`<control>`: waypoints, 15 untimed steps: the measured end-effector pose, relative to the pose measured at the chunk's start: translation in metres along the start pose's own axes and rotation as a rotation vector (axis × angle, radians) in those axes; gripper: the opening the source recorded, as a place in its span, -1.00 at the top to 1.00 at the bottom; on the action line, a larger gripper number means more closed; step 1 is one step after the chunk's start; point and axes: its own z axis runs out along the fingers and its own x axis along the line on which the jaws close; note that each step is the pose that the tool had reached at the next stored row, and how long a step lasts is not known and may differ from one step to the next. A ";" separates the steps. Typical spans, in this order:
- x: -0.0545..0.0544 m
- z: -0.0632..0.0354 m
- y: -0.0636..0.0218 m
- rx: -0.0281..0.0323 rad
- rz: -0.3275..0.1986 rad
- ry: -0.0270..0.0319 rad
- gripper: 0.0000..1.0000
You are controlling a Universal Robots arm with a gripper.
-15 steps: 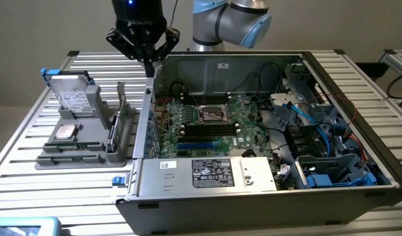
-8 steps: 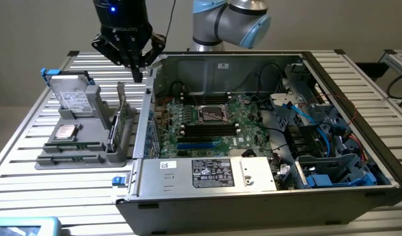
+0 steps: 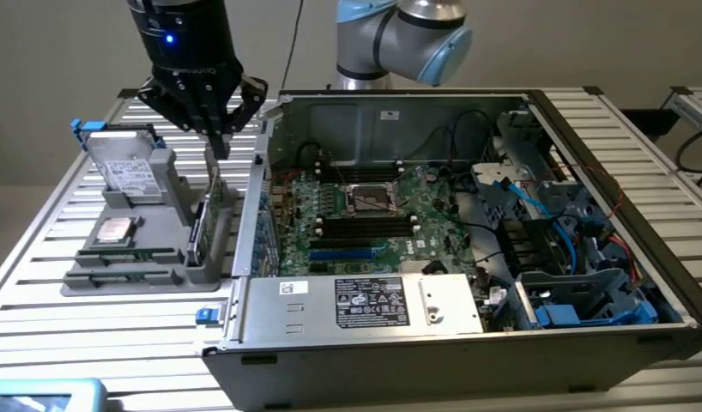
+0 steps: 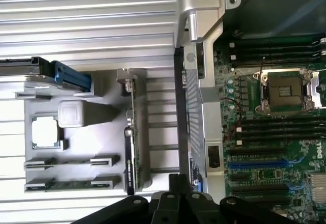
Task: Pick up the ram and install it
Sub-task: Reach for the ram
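Note:
Two slim green ram sticks (image 3: pixel 128 256) (image 4: pixel 69 185) lie flat in the front slots of a grey parts holder (image 3: pixel 99 281) at the exterior view's left. My black gripper (image 3: pixel 220 148) (image 4: pixel 177 183) hangs above the holder's case-side edge, over the upright green expansion card (image 3: pixel 214 206) (image 4: pixel 133 132). Its fingers are drawn together and hold nothing. It is well above the ram and touches none of the parts. The open computer case (image 3: pixel 443 326) shows the motherboard's black memory slots (image 3: pixel 363 225) (image 4: pixel 275 127) beside the processor socket (image 3: pixel 372 199).
On the holder also sit a silver hard drive (image 3: pixel 131 172) and a processor chip (image 3: pixel 117 228) (image 4: pixel 46 131). The case's metal side wall (image 3: pixel 259 197) stands between holder and motherboard. Blue cables and drive cages (image 3: pixel 580 292) fill the case toward the exterior view's right.

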 end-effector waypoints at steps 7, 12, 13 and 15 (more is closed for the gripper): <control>0.030 0.0124 -0.0052 0.0002 0.000 0.0012 0.79; 0.052 0.0202 -0.0080 0.0002 0.000 0.0021 0.79; 0.057 0.0219 -0.0089 0.0001 0.000 0.0022 0.79; 0.064 0.0248 -0.0108 0.0002 0.000 0.0027 0.79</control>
